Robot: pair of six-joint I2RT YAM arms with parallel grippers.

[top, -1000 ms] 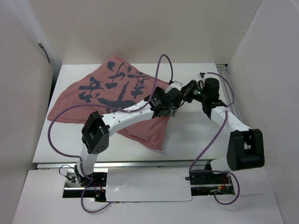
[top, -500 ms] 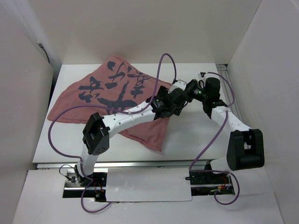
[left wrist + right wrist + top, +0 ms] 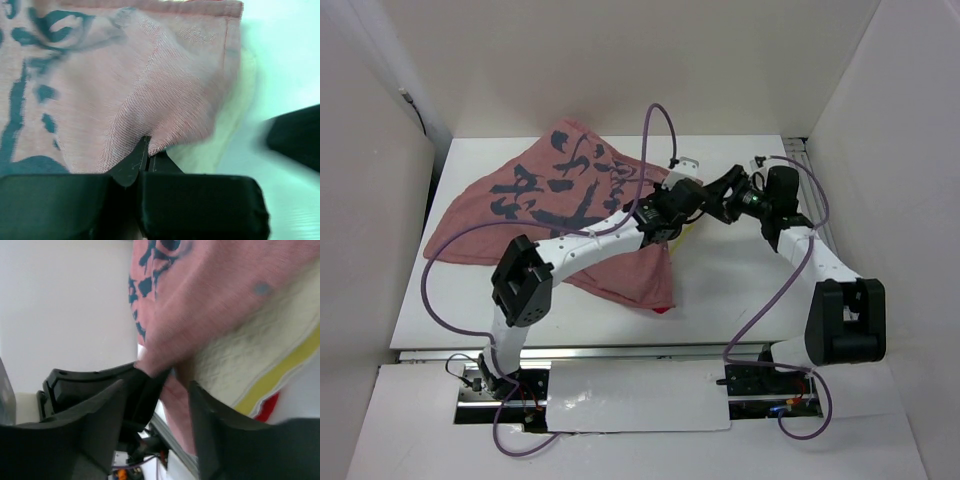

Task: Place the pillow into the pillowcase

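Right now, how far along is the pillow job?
Looks mostly done: the pillow lies largely inside the pillowcase; only its cream, yellow-edged end shows past the hem. In hand: left jaws shut on the cloth near the opening, right jaws open and empty. Left: pull the hem over that end.

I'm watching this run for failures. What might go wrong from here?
The left end effector pinches only a small fold of the faded pinkish-red fabric pillowcase; it may slip. The right end effector stands open, so the cream quilted pillow, its yellow edge exposed, may slide out.
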